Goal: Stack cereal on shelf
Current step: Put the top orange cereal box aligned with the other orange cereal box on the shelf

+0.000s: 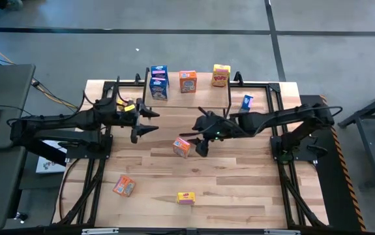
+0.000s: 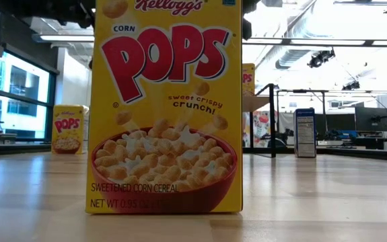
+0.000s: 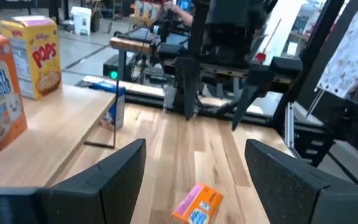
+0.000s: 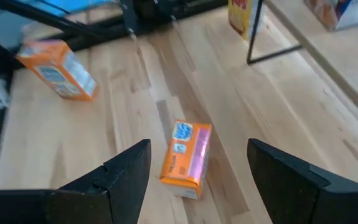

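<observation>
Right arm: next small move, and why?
Probably lower the right end effector straight down around the orange box and close. Its fingers stand open well above the box lying on the tabletop, and nothing is gripped; the shelf has room.

Up top centre, the shelf (image 1: pixel 187 98) carries two blue boxes (image 1: pixel 158 81), an orange box (image 1: pixel 188 81) and a yellow box (image 1: pixel 221 75), all upright. Another orange box (image 1: pixel 181 147) lies mid-frame, one more (image 1: pixel 124 186) lower left, a yellow one (image 1: pixel 186 198) bottom centre.

Lab or workshop: concrete floor (image 1: pixel 239 52), monitors (image 2: pixel 371 119), exposed ceiling ducts (image 2: pixel 301 54).
</observation>
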`<state>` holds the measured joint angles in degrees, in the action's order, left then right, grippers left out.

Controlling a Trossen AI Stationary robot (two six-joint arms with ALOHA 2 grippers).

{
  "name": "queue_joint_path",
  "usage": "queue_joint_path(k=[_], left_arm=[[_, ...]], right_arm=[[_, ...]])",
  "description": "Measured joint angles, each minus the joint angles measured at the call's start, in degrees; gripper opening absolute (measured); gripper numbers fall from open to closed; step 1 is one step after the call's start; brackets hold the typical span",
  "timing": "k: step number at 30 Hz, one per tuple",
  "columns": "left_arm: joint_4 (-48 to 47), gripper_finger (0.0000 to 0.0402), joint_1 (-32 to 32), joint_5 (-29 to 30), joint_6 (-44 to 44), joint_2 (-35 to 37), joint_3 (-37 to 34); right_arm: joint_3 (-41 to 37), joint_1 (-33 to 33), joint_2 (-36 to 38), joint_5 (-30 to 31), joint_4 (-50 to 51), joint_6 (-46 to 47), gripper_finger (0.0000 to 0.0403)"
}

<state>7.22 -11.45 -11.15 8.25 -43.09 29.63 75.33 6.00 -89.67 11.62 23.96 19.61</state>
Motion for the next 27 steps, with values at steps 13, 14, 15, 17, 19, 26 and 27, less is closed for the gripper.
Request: queue_joint_path(k=[13,14,15,17,19,26,27], left_arm=[[-3.6,0.0266,0.7,0.1,-1.6,0.0,0.0],[-3.6,0.0266,0.7,0.0,-1.9,0.0,0.0],[-3.7,0.0266,0.7,0.0,-1.9,0.0,0.0],[-3.8,0.0266,0.7,0.0,-1.9,0.0,0.0],[-4.3,0.0266,0.7,0.0,-2.0,0.0,0.0],[-5.2,0.0266,0.7,0.0,-1.9,0.0,0.0],[-5.2,0.0266,0.7,0.0,-1.9,0.0,0.0]], right_arm=[[0.0,0.2,-6.5,0.2,-1.0,1.4,0.0259],[0.0,0.2,-6.9,0.1,-1.5,1.7,0.0259],[0.0,0.2,-7.3,-0.1,-1.5,2.2,0.0259],[0.0,0.2,-8.2,-0.2,-1.5,2.5,0.0259],[0.0,0.2,-9.0,-0.2,-1.5,2.7,0.0259],[0.0,0.6,-10.3,-0.2,-2.6,4.4,0.0259],[0.0,0.8,-10.4,-0.1,-2.4,4.8,0.0259]])
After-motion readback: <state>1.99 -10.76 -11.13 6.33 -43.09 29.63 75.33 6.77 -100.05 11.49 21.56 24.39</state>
